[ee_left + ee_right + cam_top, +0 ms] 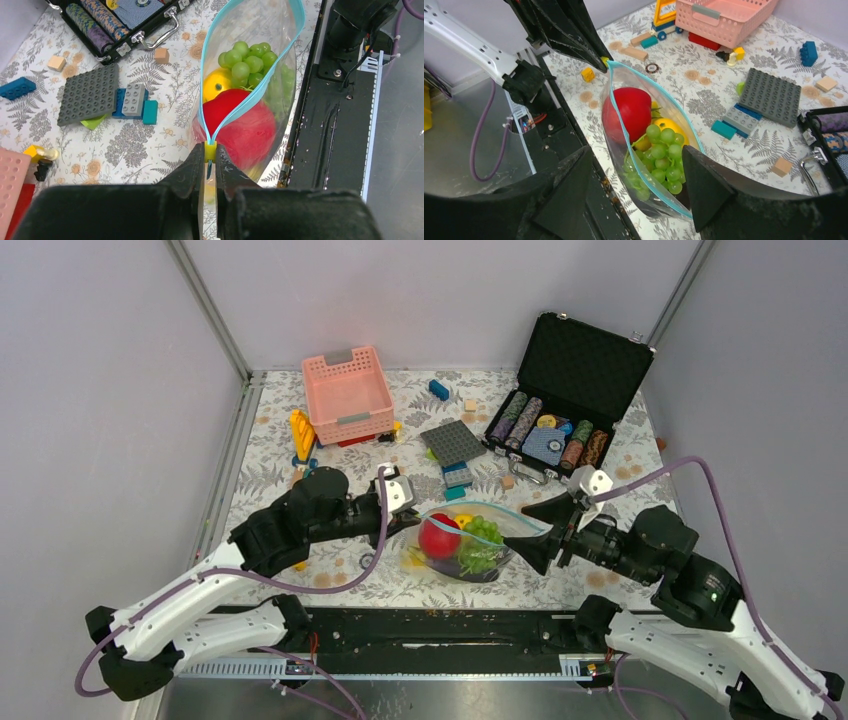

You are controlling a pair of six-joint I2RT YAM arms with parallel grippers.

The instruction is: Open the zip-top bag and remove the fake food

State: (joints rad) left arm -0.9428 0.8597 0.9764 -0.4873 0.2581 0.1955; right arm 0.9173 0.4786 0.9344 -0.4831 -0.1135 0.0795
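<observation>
Centrally, the zip-top bag [500, 521] (fake food [626, 117] inside) is being clamped at its zipper end by the left gripper [210, 153]; the right gripper [636, 150] is being held spread apart.

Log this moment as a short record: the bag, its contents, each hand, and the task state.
bag: zip-top bag, zipper parted, mouth open
contents: red fruit, green grapes, yellow fruit, all inside the bag
left hand: shut on the bag's zipper end
right hand: open, straddling the bag's other end
task state: bag opened, food not yet removed
</observation>
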